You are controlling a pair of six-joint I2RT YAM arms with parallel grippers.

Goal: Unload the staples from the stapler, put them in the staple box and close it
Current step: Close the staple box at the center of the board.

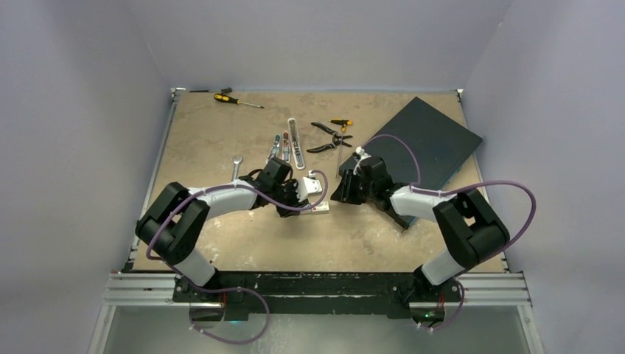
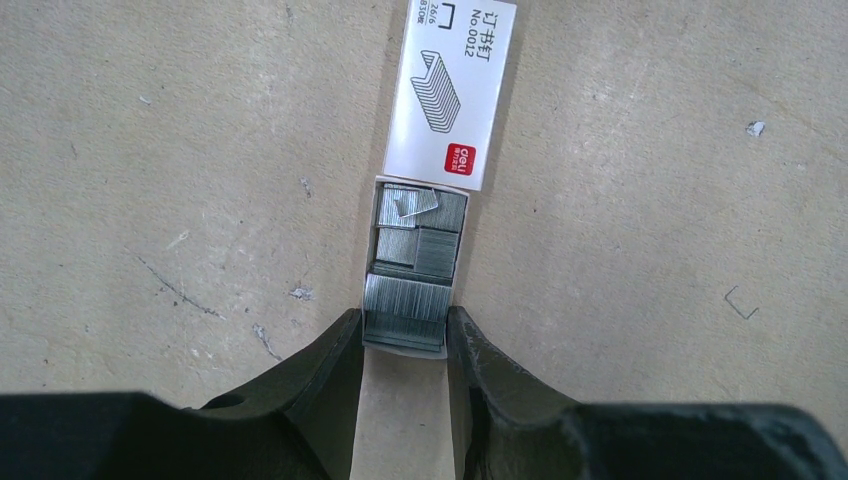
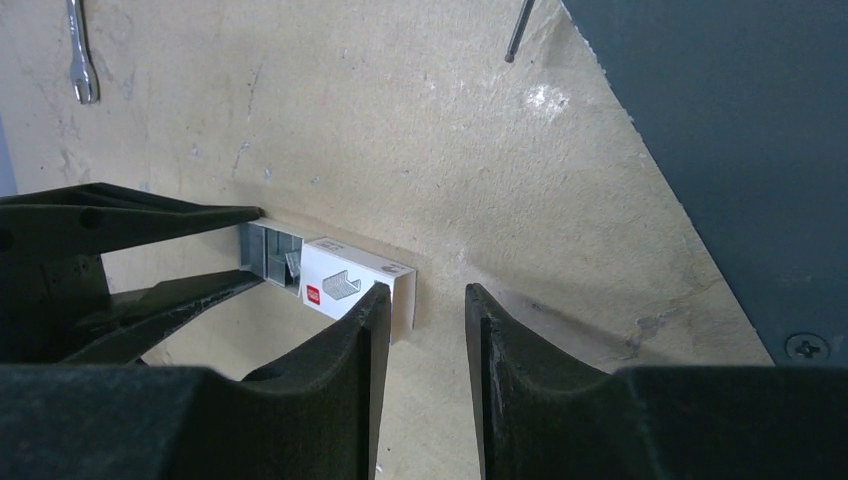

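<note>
While pinched at its open end by left jaws: box tray [image 2: 373,240] holding staples [image 2: 405,305], half out of white sleeve [image 2: 450,90]. Right jaws parted, empty, just beside sleeve. Likely step: boxing the staples. Next: steady sleeve, slide tray home.

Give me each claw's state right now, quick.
Left claw: closed on the staple box, gripping its slid-out drawer by the sides.
Right claw: open, holding nothing, next to the box.
</note>
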